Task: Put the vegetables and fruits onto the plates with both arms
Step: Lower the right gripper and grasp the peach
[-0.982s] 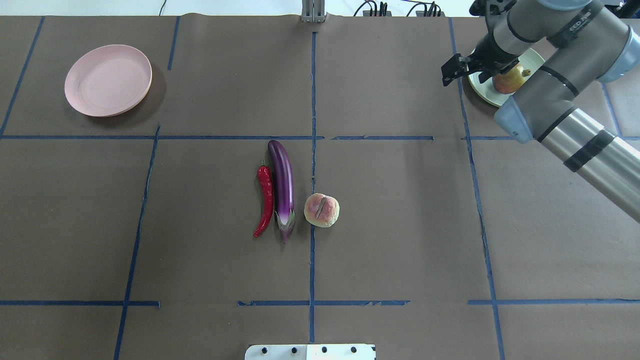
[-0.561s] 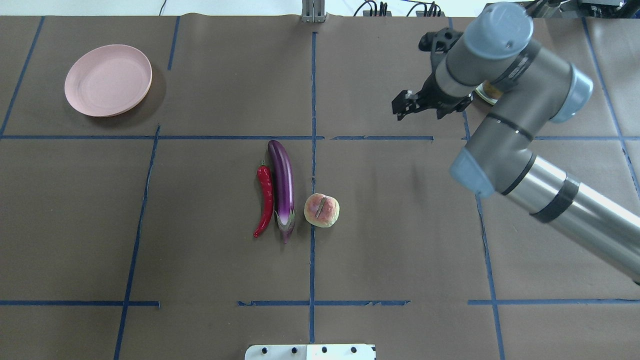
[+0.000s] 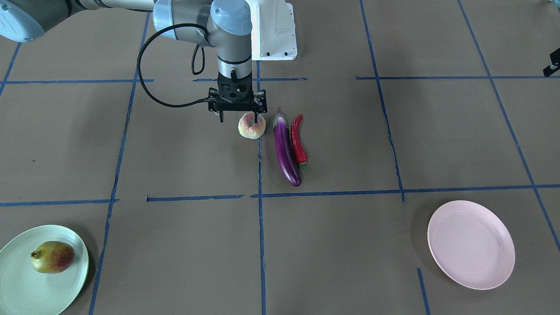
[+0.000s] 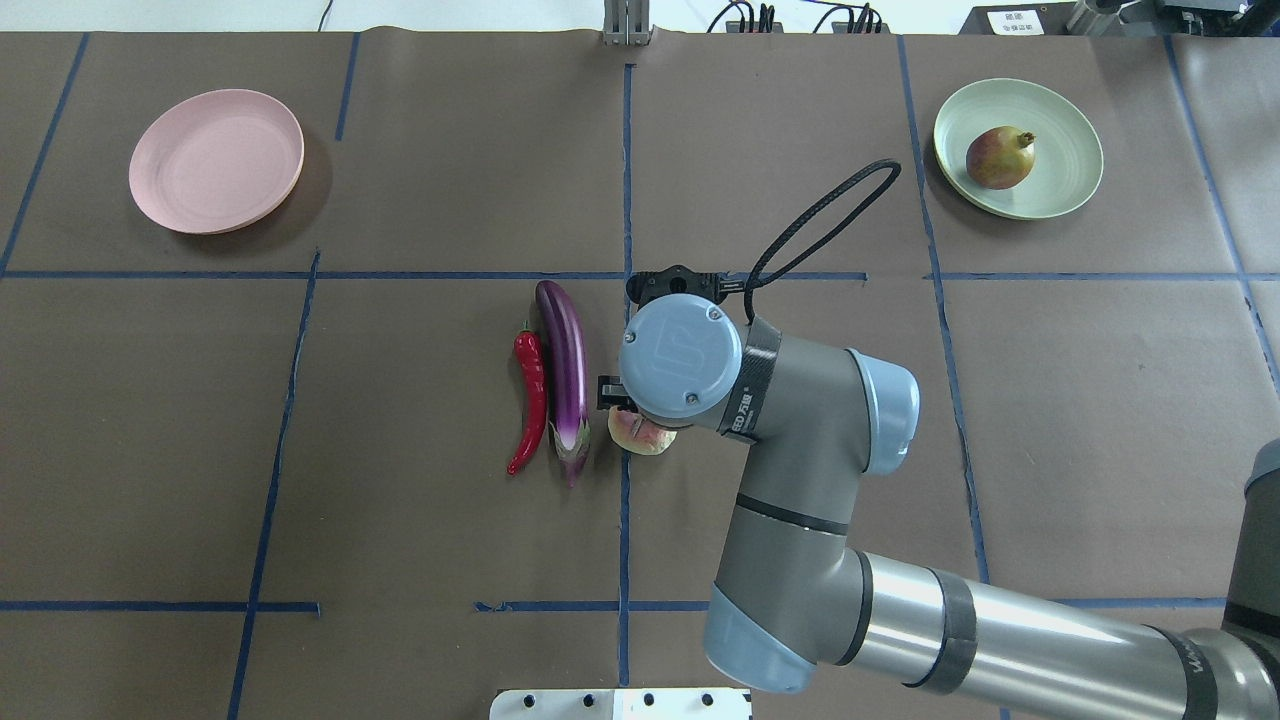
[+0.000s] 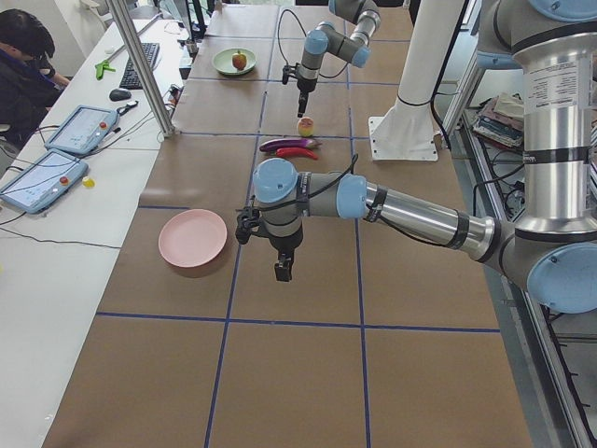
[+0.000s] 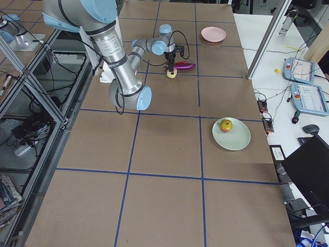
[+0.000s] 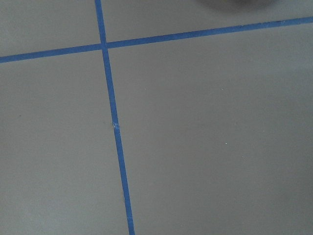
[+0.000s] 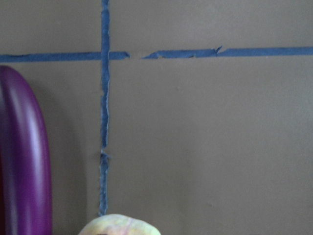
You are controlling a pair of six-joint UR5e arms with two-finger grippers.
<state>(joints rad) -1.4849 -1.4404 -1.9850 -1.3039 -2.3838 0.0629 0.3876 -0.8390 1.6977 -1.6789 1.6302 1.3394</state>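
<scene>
One brown paper-covered table (image 4: 400, 500), gridded with blue tape, carries everything. The right arm (image 4: 820, 480), grey tube with blue caps, reaches mid-table, and from overhead its wrist hides the upper part of the peach (image 4: 640, 438). The left arm (image 5: 410, 210) hangs near the matte pink plate (image 4: 216, 160). The mint plate (image 4: 1060, 170) holds the round pomegranate (image 4: 998, 158). A glossy eggplant (image 4: 565, 365) lies between the slim chili (image 4: 533, 395) and the peach. The right gripper (image 3: 239, 120) hovers over the peach with its jaws apart. I cannot tell how the left gripper (image 5: 283, 271) stands.

Bright, even light; soft shadows.
</scene>
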